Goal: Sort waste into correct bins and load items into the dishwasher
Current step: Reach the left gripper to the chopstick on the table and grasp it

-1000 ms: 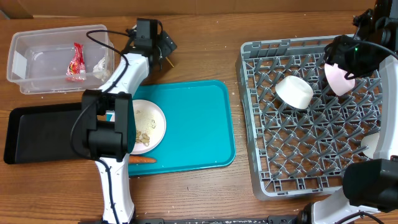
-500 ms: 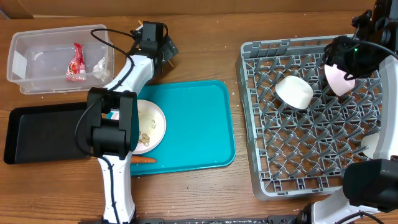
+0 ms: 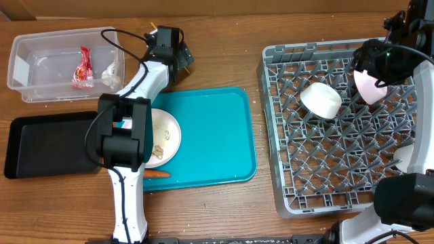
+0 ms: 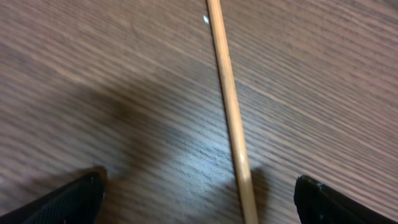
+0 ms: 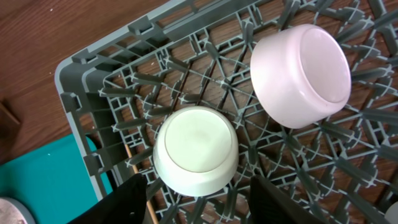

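2 left fingers wider, astride chopstick

chopstick ends cut off, plate half under left arm

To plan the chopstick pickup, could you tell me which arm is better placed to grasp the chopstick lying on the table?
Left. The left pincer, open, straddles the chopstick; the right pincer hangs over the grey rack, on the far side.
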Motion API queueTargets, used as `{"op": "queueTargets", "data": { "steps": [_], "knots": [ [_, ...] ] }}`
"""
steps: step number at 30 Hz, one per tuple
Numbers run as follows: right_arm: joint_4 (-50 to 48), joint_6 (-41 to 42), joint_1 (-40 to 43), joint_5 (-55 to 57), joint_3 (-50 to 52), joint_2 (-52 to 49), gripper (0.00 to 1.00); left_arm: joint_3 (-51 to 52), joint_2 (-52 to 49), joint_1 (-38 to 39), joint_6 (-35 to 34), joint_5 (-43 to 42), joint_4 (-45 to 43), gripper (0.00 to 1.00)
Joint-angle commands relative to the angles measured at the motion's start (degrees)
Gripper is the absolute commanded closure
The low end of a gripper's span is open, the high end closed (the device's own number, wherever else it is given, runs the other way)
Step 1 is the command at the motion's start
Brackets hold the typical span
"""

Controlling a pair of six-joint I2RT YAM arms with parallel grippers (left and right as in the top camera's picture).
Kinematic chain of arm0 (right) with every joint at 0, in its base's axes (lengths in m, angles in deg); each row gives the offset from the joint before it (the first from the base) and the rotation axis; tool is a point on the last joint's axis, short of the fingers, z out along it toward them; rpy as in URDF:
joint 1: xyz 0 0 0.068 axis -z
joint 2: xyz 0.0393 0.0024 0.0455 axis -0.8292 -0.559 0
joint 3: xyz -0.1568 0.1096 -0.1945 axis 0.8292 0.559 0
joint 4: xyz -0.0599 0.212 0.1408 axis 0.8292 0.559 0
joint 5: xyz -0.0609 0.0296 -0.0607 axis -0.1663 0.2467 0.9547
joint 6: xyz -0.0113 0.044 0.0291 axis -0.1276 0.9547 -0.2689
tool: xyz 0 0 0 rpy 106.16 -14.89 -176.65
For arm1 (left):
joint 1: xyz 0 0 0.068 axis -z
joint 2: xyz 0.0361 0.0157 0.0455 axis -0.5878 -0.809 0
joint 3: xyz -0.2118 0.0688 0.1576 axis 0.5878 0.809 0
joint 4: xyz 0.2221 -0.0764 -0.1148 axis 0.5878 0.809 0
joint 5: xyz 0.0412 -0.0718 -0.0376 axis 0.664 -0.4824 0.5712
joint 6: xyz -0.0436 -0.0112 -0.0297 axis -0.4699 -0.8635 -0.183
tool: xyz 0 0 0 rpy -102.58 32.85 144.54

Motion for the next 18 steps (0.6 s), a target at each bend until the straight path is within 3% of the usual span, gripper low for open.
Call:
{"op": "queueTargets", "data": {
  "steps": [1, 8, 18],
  "knots": [
    [-0.1, -0.4, 0.0, -1.4, -1.2, -0.1, 0.44, -0.4, -2.3, 0.9, 2.0, 0.7, 0.0, 0.0],
    [0.0, -0.4, 0.0, -1.4, -1.2, -0.1, 0.45, -0.4, -3.5, 1.2, 2.7, 0.9, 5.4, 0.04],
    [0.1, -0.4, 0.0, -1.4, -1.2, -0.1, 0.44, -0.4, -3.5, 1.2, 3.9, 2.6, 12.8, 0.02]
  ]
}}
